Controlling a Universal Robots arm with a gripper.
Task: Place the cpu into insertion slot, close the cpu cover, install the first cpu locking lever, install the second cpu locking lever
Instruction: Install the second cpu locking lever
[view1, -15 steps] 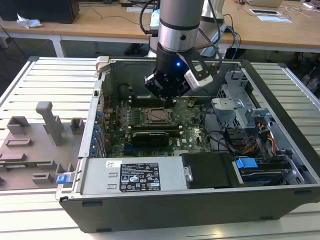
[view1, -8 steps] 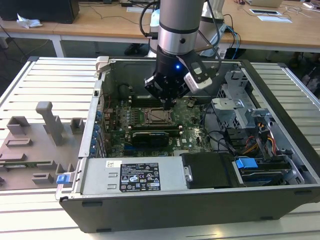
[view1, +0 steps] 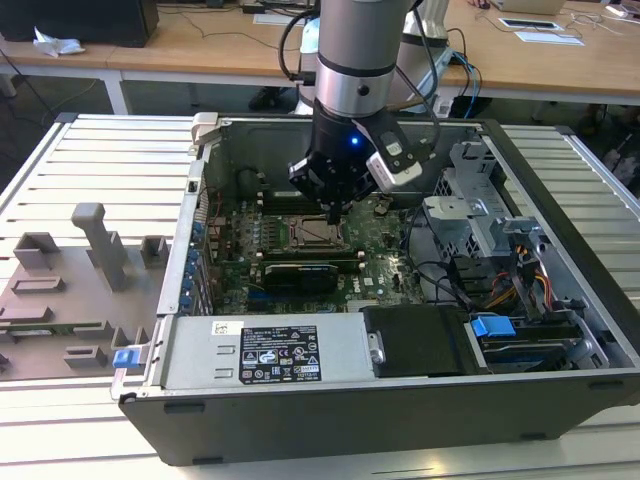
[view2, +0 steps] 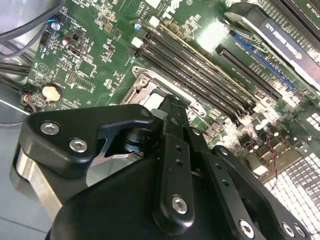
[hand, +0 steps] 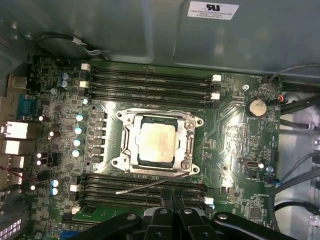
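Note:
The cpu (hand: 157, 142), a dull silver square, sits in the insertion slot (view1: 313, 232) of the green motherboard. The cpu cover (hand: 191, 145), a silver metal frame, lies flat around it. One thin locking lever (hand: 145, 186) angles loose away from the socket edge, over the memory slots. My gripper (hand: 172, 194) hangs just above the board beside that edge, its fingers (view2: 172, 117) pressed together with nothing between them. In the exterior view my gripper (view1: 335, 212) points down inside the case, right over the socket.
Long black memory slots (hand: 150, 80) flank the socket on both sides. A black card (view1: 295, 272) and a power supply (view1: 270, 352) lie toward the case front. Cables (view1: 440, 275) and a drive cage (view1: 480, 215) crowd the exterior view's right. A grey fixture board (view1: 70, 290) lies outside, left.

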